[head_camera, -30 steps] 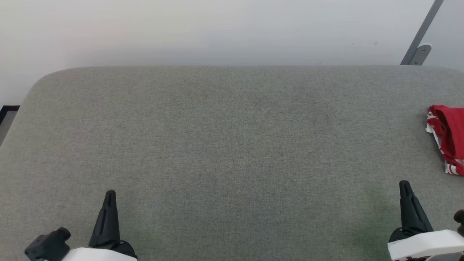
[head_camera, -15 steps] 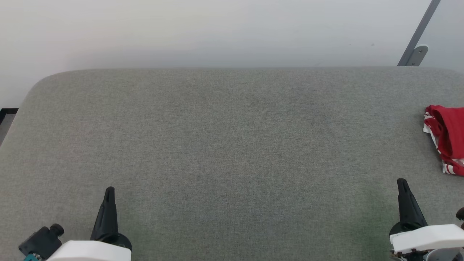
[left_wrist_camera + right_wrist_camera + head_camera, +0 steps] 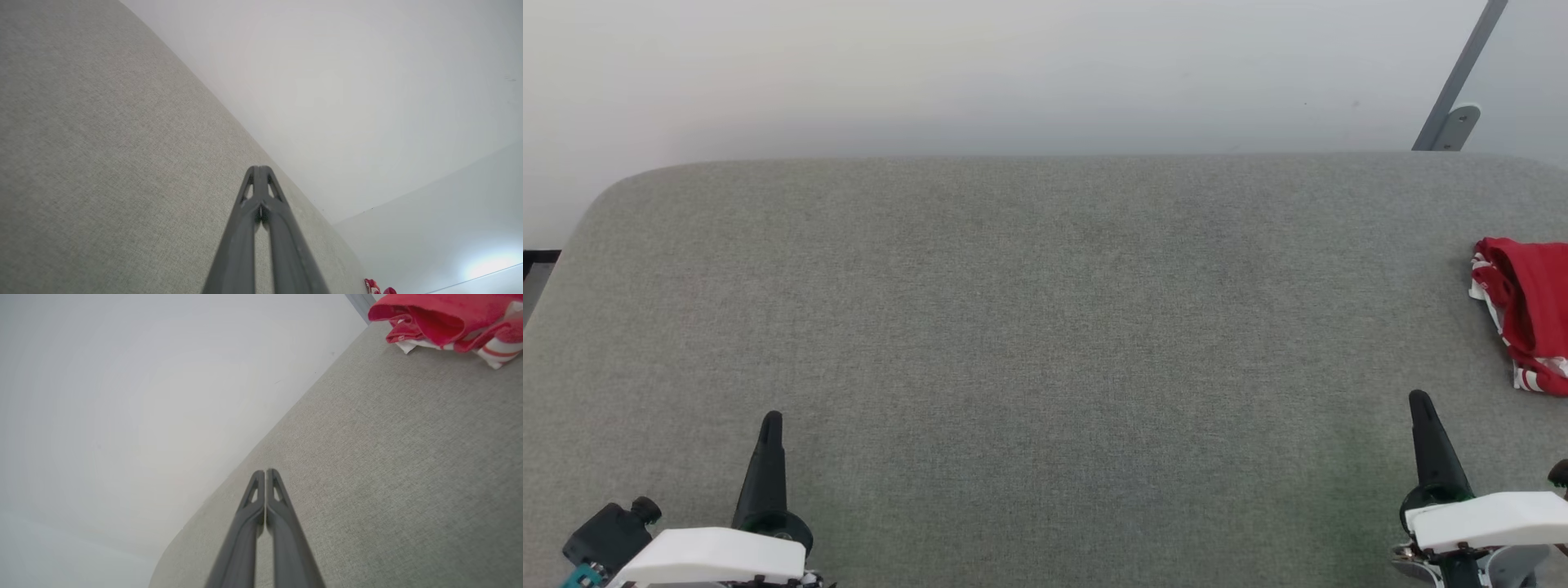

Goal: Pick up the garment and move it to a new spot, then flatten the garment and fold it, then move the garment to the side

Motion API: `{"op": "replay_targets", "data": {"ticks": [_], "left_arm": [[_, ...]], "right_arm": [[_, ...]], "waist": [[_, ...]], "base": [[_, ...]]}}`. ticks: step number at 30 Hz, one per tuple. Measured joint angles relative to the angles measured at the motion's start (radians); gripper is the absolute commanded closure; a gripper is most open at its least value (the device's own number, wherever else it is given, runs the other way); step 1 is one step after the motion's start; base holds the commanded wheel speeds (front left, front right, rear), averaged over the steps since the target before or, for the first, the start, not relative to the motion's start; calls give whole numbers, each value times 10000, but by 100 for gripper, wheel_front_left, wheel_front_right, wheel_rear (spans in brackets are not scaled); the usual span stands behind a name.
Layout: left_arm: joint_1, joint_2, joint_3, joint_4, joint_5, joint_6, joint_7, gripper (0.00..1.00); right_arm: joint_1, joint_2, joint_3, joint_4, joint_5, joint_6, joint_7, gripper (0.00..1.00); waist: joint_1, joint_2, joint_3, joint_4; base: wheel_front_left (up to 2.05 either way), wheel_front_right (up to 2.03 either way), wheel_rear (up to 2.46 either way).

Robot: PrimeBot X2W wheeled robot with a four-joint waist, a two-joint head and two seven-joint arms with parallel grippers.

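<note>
Lying bunched up at the right side of the grey fabric tabletop (image 3: 1045, 327), the garment (image 3: 1531, 302) sits ahead and to the right of the right jaws, apart from them. The left jaws are well apart from it. Both pairs are pressed together, holding nothing.

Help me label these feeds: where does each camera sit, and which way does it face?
Head: on the robot's head, looking forward and down at the grey surface; left gripper lower left, right gripper lower right, garment at right edge.
Left wrist: on the left wrist, looking along the shut left gripper's fingers, over the surface toward the wall.
Right wrist: on the right wrist, along the shut right gripper's fingers toward the wall.
Shared: all three show the garment and surface.
</note>
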Motion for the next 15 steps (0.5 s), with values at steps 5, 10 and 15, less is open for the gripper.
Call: {"op": "replay_targets", "data": {"ticks": [5,10,15], "left_arm": [[-77,2,19,100,-571,0,173,100],[-203,0,40,174,-1080,0,311,100],[-267,-2,65,255,-1549,0,445,100]], "right_arm": [[-41,42,-17,33,525,0,169,100],[-144,79,-29,54,1024,0,301,100],[-232,111,-40,92,1509,-2,451,100]], "waist": [[0,0,-24,-22],[1,0,-47,-44],[1,0,-70,-66]], "base": [[0,0,0],[0,0,0],[0,0,0]]}}
